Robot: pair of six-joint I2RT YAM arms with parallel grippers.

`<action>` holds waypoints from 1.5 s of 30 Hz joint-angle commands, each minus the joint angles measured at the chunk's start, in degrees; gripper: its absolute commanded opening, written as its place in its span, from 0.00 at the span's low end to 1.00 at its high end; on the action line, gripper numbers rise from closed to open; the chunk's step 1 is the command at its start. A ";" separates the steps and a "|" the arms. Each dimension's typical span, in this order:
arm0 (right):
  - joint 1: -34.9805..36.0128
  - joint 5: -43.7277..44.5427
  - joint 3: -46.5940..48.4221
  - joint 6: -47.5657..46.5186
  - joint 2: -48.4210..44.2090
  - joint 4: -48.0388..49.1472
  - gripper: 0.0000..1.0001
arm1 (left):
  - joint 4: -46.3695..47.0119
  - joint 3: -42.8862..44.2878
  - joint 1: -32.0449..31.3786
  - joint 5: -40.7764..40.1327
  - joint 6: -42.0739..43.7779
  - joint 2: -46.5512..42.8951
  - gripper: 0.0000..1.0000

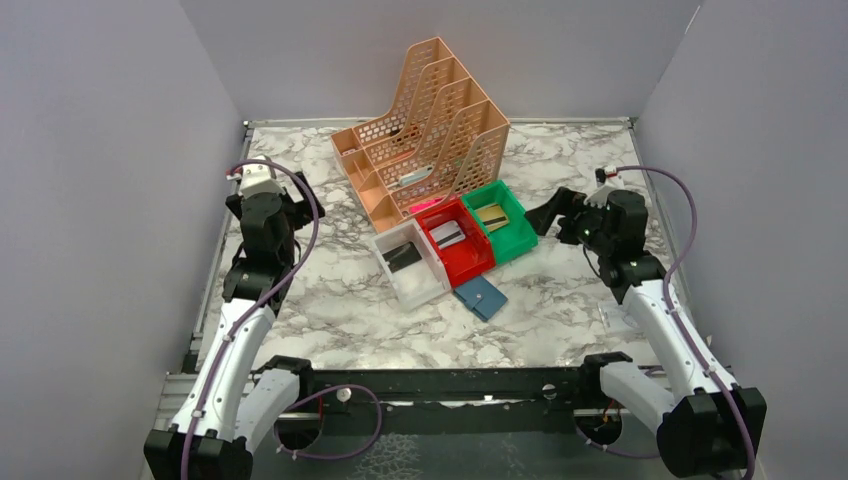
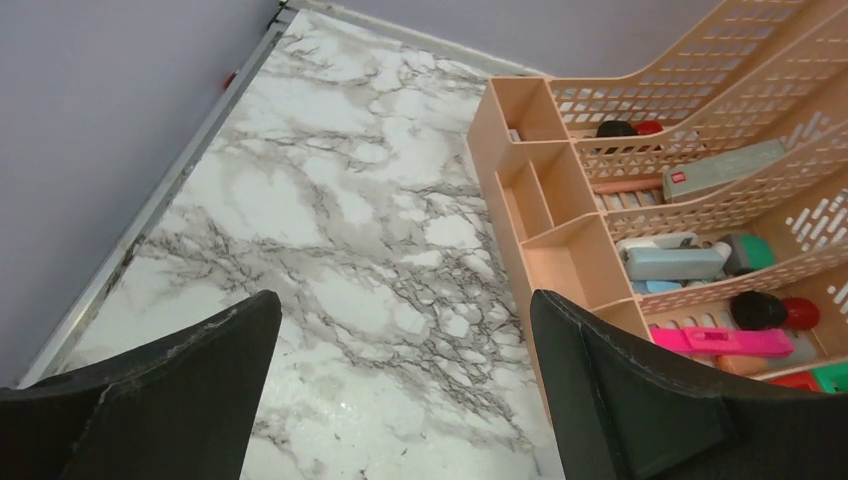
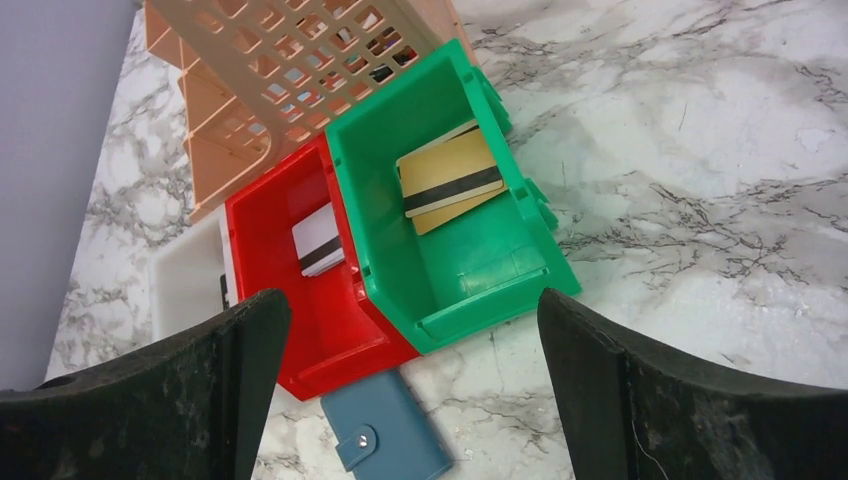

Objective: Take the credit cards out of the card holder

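Since closed, pin the blue card holder, just beside the red bin, with the left gripper, then probably lift its snap flap with the right gripper; both spread wide, empty.

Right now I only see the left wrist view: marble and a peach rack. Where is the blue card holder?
Observer: The blue card holder lies closed on the table, next to the near end of the red bin.
Operator: Are any cards out of it already?
Observer: Gold cards with a black stripe lie in the green bin.
Operator: What is the other arm doing?
Observer: The right arm hangs to the right of the green bin, its jaws wide open and holding nothing.
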 commanded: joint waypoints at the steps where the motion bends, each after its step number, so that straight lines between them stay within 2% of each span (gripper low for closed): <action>1: 0.18 3.56 0.86 3.63 1.89 -2.37 0.99 | -3.75 2.19 -0.05 -7.38 -5.66 0.92 0.99; 3: 0.17 4.76 2.48 4.58 4.52 -3.28 0.99 | -3.76 1.92 -0.05 -3.46 -3.56 0.95 0.99; 5: 0.17 5.35 5.59 5.52 8.14 -5.18 0.99 | -4.51 1.51 -0.05 5.47 0.28 0.77 0.99; 9: 0.17 10.06 12.24 8.82 15.75 -8.41 0.99 | -7.49 0.51 -0.05 7.96 -3.41 0.47 0.99; 12: 0.17 11.64 16.87 9.73 21.24 -8.91 0.99 | -5.31 -1.39 -0.05 13.10 -2.24 0.77 0.99; 16: 0.21 10.96 22.48 10.26 27.17 -11.72 0.99 | -3.78 1.06 -0.05 20.68 -2.04 7.70 0.99; 20: 0.23 7.00 21.43 9.24 29.07 -8.51 0.99 | -2.03 8.92 -0.05 26.03 -3.34 17.81 0.99; 26: 0.23 3.18 21.32 7.74 31.89 -9.19 0.99 | 2.14 18.86 -0.05 22.35 -6.81 31.51 0.99; 35: 0.21 2.30 20.02 5.15 30.57 -10.53 0.99 | -4.98 38.14 -0.05 10.63 -6.20 55.60 0.99; 45: 0.21 -0.69 18.14 3.89 30.10 -11.06 0.99 | -8.91 55.26 0.98 -1.31 -6.26 70.08 0.99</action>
